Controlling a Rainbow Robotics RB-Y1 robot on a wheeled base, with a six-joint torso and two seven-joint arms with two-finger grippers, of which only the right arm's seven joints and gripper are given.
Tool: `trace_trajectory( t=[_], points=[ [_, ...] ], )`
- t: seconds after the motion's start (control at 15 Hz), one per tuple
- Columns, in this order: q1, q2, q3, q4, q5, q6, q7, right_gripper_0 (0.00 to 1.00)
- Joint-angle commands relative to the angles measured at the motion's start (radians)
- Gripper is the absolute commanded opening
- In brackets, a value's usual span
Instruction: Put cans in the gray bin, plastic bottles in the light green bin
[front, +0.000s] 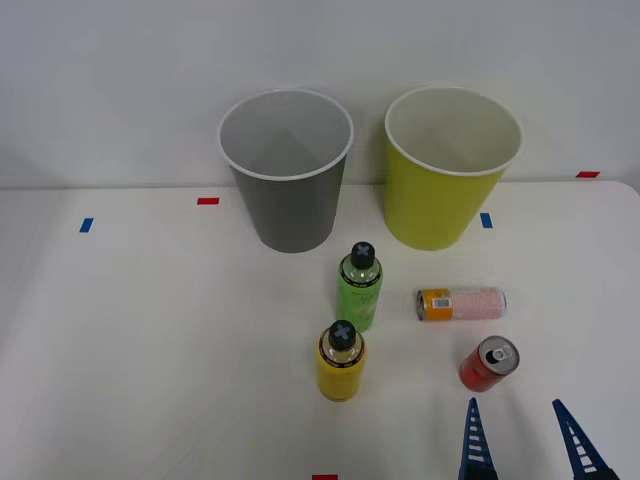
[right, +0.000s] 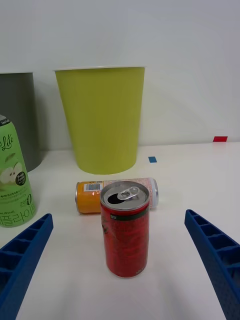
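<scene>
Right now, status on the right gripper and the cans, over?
Right gripper open, empty, lined up on the upright red can. Pink can lying on its side behind it. Both bottles standing, gray bin untouched. Approach unobstructed.

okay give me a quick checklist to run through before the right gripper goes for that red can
1. Right gripper open: ok, both blue fingers spread wide.
2. Red can ahead of the fingers: ok, standing centred in the wrist view, untouched.
3. Red can upright: ok, silver top up, tab opening visible.
4. Room beside the can: ok, the pink can lies on its side behind it, apart; the green bottle stands off to the left.
5. Gray bin ready: ok, upright, nothing seen inside.
6. Whether the red can holds liquid: cannot tell.
</scene>
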Motion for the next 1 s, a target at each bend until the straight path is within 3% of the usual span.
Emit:
trace_trajectory(
  t=[0.07, 1.0],
  points=[
    [0.0, 0.0, 0.0, 0.0, 0.0, 0.0, 0.0, 0.91],
    [0.0, 0.0, 0.0, 0.0, 0.0, 0.0, 0.0, 0.91]
  ],
)
